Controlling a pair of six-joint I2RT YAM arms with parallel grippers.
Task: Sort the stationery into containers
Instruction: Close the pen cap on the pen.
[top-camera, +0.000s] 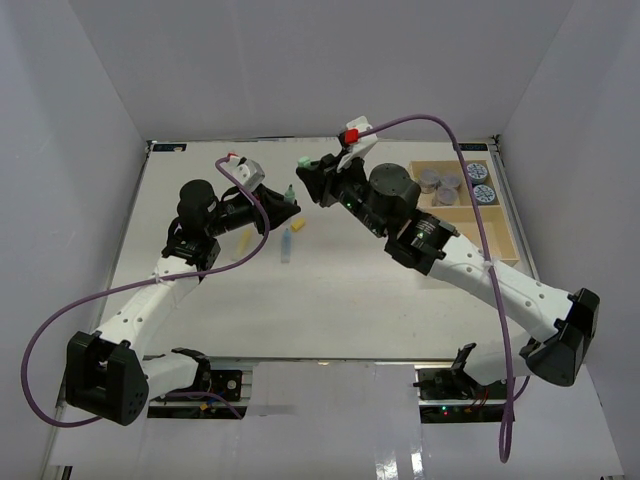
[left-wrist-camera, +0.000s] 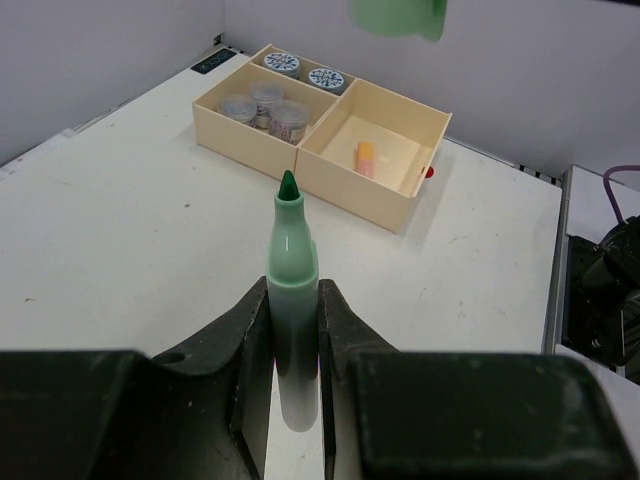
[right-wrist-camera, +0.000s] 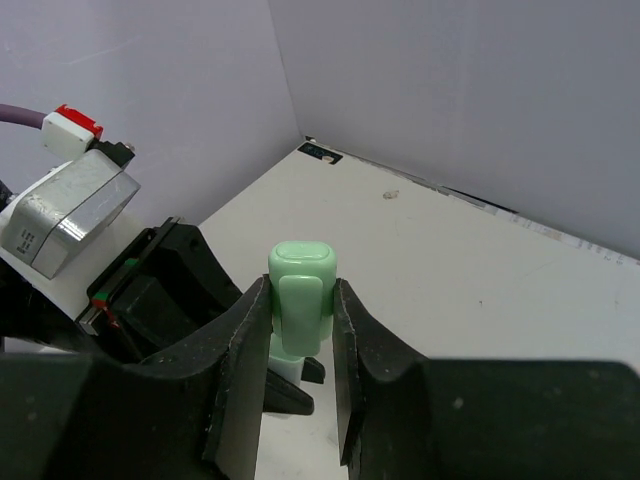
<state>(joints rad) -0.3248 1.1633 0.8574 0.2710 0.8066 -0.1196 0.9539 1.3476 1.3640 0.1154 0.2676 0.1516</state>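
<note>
My left gripper is shut on a pale green marker, whose dark green tip is bare and points away from the wrist. My right gripper is shut on the marker's green cap, held some way beyond the marker's tip. Seen from above, the two grippers meet near the table's far middle. The wooden tray at the far right holds grey rolls and patterned rolls in small sections. An orange-and-yellow marker lies in its larger section.
A blue marker, a yellow marker and a small yellow piece lie on the white table under the left arm. Grey walls enclose the table on three sides. A purple cable arcs over the right arm.
</note>
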